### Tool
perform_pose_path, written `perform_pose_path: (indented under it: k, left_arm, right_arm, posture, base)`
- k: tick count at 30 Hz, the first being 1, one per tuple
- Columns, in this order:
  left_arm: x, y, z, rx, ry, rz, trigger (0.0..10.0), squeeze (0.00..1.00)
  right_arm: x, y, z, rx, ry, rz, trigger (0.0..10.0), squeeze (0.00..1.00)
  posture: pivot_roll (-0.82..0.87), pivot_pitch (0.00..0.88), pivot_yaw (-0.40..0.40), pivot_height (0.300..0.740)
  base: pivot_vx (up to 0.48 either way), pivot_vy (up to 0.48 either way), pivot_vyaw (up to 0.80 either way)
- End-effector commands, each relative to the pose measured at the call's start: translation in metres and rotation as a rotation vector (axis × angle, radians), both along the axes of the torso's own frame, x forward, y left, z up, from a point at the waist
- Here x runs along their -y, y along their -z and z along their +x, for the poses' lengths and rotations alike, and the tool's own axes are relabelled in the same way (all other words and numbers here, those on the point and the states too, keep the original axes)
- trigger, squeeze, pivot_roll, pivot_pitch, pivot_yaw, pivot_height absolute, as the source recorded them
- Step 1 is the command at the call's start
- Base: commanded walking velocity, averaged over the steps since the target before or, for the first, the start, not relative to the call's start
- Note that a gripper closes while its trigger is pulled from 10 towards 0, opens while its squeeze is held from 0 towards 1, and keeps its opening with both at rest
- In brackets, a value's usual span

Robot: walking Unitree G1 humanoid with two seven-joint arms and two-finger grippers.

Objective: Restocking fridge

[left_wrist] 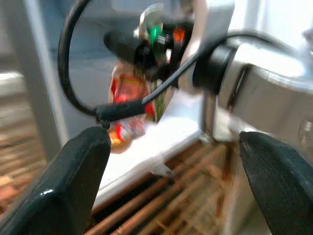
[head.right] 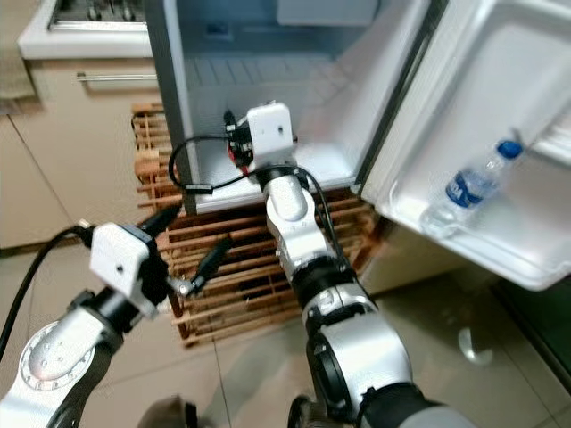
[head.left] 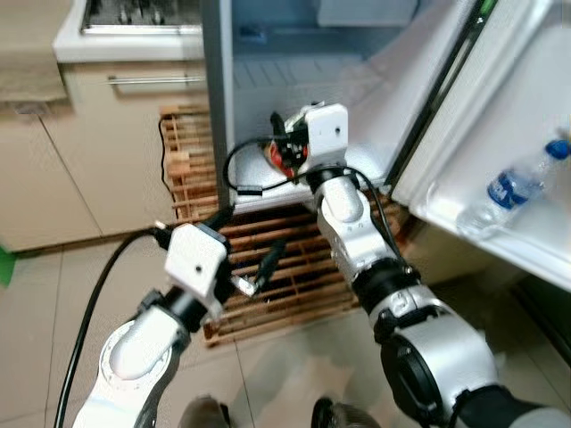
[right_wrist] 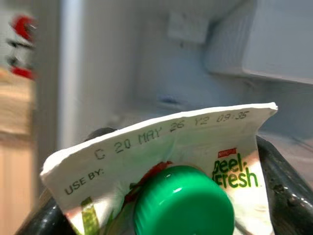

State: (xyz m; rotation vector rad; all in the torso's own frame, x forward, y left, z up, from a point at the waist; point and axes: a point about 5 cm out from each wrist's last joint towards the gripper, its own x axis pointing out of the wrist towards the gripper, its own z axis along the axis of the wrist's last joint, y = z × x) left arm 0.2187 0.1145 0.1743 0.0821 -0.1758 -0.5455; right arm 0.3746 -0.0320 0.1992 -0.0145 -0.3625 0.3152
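Note:
My right gripper (head.left: 282,150) reaches into the open fridge (head.left: 268,80), low over its white floor (head.left: 361,147). It is shut on a red and white juice carton (right_wrist: 176,147) with a green cap (right_wrist: 183,203); the carton (left_wrist: 128,93) shows red under the wrist camera. Its black fingers (right_wrist: 288,196) press both sides of the carton. My left gripper (head.left: 248,239) hangs open and holds nothing, lower down in front of the fridge over a wooden pallet (head.left: 294,276). Its fingers (left_wrist: 78,181) stand wide apart.
A water bottle (head.left: 513,187) with a blue cap lies in the shelf of the open fridge door (head.left: 500,107) on the right. A beige cabinet (head.left: 107,152) with a stove top (head.left: 134,18) stands left of the fridge. Tiled floor (head.left: 53,303) lies in front.

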Motion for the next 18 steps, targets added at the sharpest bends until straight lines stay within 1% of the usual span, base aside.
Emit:
perform_pose_path:
  k: [1, 3, 4, 5, 8, 10, 18]
  left_arm:
    - [0.006, 0.004, 0.002, -0.021, 0.011, 0.010, 10.0, 0.00]
    - [0.008, 0.004, 0.007, -0.008, 0.005, 0.020, 10.0, 0.00]
    - [0.011, 0.002, 0.010, 0.002, 0.024, 0.022, 10.0, 0.00]
    - [0.011, 0.002, 0.010, 0.002, 0.024, 0.022, 10.0, 0.00]
    - [0.011, 0.001, 0.018, 0.005, 0.037, 0.022, 10.0, 0.00]
    - [0.008, 0.000, 0.023, 0.008, 0.021, 0.017, 10.0, 0.00]
    - [0.011, -0.002, 0.028, 0.034, 0.025, 0.017, 10.0, 0.00]
  right_arm:
    - [-0.002, -0.005, -0.001, 0.026, -0.009, 0.009, 10.0, 0.00]
    - [-0.004, -0.007, 0.000, 0.026, -0.005, 0.014, 10.0, 0.00]
    - [-0.003, -0.007, 0.002, 0.009, 0.012, 0.025, 10.0, 0.00]
    - [-0.003, -0.007, 0.002, 0.009, 0.012, 0.025, 10.0, 0.00]
    - [0.001, -0.010, 0.007, -0.012, 0.043, 0.041, 10.0, 0.00]
    - [0.004, -0.012, 0.008, -0.009, 0.059, 0.050, 10.0, 0.00]
    - [0.006, -0.015, 0.010, 0.001, 0.068, 0.040, 10.0, 0.00]
  posture:
    - [0.16, 0.046, -0.061, 0.740]
    - [0.16, 0.023, -0.050, 0.740]
    - [0.16, 0.015, -0.047, 0.740]
    - [0.16, 0.015, -0.047, 0.740]
    - [0.15, 0.000, -0.045, 0.740]
    - [0.15, 0.000, -0.047, 0.740]
    - [0.16, 0.000, -0.052, 0.740]
  base:
    - [0.000, 0.000, 0.00]
    - [0.000, 0.000, 0.00]
    - [0.000, 0.000, 0.00]
    - [0.000, 0.000, 0.00]
    - [0.000, 0.000, 0.00]
    - [0.304, 0.000, 0.00]
    - [0.462, 0.000, 0.00]
